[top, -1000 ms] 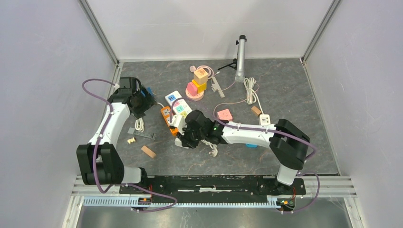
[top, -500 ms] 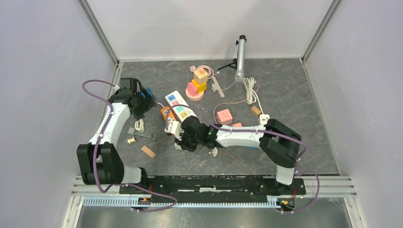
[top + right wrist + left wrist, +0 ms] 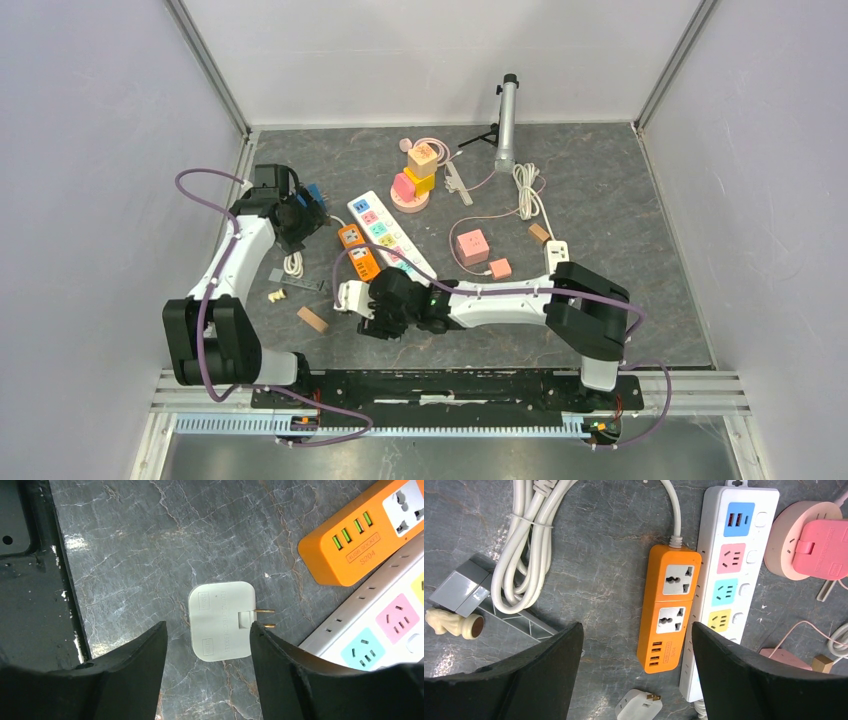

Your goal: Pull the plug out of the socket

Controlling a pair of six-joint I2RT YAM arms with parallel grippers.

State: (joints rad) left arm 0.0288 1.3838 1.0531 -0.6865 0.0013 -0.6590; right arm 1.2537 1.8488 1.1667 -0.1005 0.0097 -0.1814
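Near the orange socket strip's [image 3: 357, 535] USB end, the white plug [image 3: 222, 620] is lying flat on the table [image 3: 125, 555], prongs bare, between the right tool's [image 3: 206, 630] spread fingers. The left tool [image 3: 636, 630] is hanging spread over the strip. Overhead, the arm is hiding the right fingertips.

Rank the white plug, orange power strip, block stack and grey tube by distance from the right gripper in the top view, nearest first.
1. white plug: lying right at the right gripper, near-left of centre.
2. orange power strip: just beyond the plug.
3. block stack: farther back, mid-table.
4. grey tube: at the far edge, to the right.
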